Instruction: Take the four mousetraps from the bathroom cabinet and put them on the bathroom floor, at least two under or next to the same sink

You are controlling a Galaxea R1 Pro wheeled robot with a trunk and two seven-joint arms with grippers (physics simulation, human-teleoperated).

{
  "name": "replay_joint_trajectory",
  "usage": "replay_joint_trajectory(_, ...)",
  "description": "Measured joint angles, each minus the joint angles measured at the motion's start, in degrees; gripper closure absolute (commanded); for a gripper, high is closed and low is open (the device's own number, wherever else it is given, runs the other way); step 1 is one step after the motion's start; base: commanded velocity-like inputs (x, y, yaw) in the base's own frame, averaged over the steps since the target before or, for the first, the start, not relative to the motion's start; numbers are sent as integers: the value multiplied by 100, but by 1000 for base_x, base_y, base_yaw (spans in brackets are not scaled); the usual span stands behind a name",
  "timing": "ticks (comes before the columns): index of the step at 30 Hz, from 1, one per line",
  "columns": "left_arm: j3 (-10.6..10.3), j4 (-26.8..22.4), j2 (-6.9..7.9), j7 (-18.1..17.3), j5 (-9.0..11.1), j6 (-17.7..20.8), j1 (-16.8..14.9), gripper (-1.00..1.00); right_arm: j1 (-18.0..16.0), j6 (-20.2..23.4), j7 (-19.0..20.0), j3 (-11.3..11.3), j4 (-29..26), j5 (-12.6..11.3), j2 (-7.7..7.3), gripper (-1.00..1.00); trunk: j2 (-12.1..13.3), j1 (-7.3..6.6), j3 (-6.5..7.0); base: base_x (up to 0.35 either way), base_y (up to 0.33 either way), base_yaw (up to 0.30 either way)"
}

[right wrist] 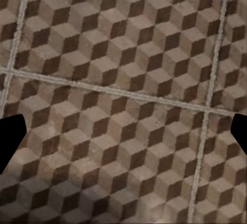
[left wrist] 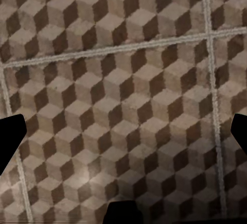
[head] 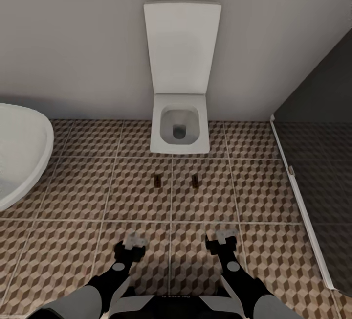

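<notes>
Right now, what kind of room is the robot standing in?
A bathroom, almost certainly: a white toilet with its lid up stands against the wall, a white bathtub curves in at one side, and the floor is cube-patterned tile.

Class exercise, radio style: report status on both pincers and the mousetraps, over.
Left pincer and right pincer open, empty, above the bathroom floor. Two mousetraps on tiles before the toilet. Nothing between, over.

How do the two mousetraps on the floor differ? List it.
The left mousetrap lies on the tile left of the grout line; the right mousetrap lies on the tile right of it. The left one looks slightly longer. Both lie flat on the bathroom floor, before the toilet, apart from both pincers.
</notes>
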Motion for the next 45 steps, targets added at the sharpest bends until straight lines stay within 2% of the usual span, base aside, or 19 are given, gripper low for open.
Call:
replay_joint_trajectory(4,0,302,-37,-8,3,-203,0,-100,0,-176,1,-1,334,-6,-2,-100,160,-88,109,0,0,0)
replay_joint_trajectory(11,1,829,-112,-13,3,-492,-1,-100,-1,-967,2,-7,1170,-25,3,-100,441,-242,299,0,0,21)
replay_joint_trajectory(14,1,1055,-128,-11,7,-737,1,-100,-1,-1396,2,-13,1539,-30,8,-100,562,-308,381,0,0,52)
replay_joint_trajectory(18,-1,1220,-148,-7,8,-955,5,-100,-1,-1678,2,-13,1777,-33,10,-100,723,-396,490,0,0,61)
replay_joint_trajectory(25,6,1326,-142,-6,11,-1114,17,-100,8,-1865,1,-13,1970,-38,6,-100,1004,-549,680,0,0,66)
replay_joint_trajectory(45,7,1356,-119,-6,16,-1208,53,-100,28,-2083,1,-15,2050,-39,-2,-100,1806,-989,1224,0,0,68)
